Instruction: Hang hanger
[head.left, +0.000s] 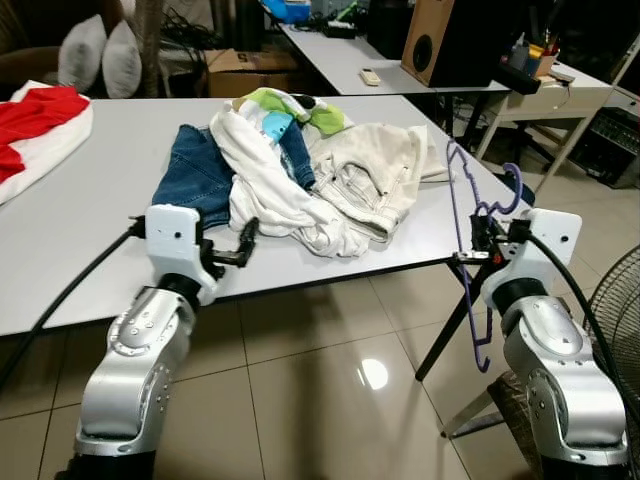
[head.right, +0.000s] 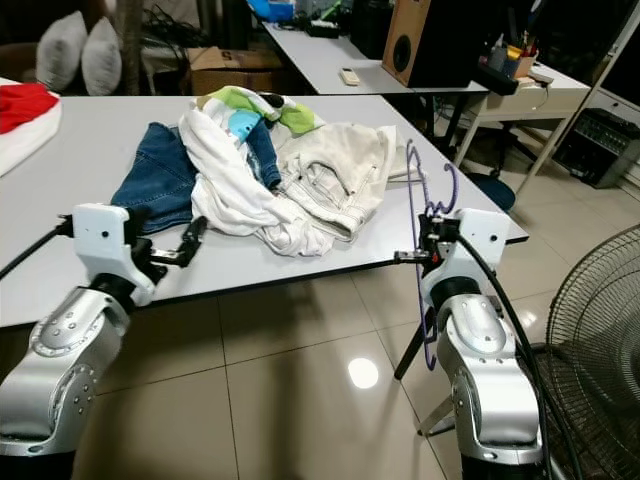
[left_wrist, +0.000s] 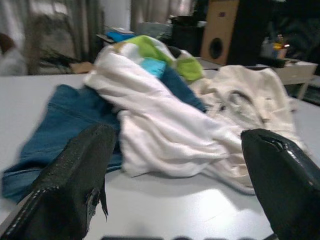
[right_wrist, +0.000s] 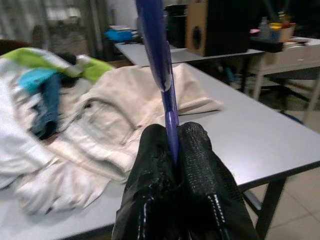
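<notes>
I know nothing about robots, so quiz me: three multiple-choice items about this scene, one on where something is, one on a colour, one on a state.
1. Where does the pile of clothes lie?
A. on the floor
B. on the grey table
C. on a chair

2. What colour is the hanger?
A. purple
B. yellow
C. black

3. How is the left claw?
A. shut on a sock
B. shut on the hanger
C. open, holding nothing

Answers:
1. B, since the jeans, the white garments and the green piece are heaped on the tabletop.
2. A, since its thin frame is purple in the eye views and in the right wrist view.
3. C, since its two black fingers stand wide apart before the pile, while the right claw is the one clamped on the hanger.
</notes>
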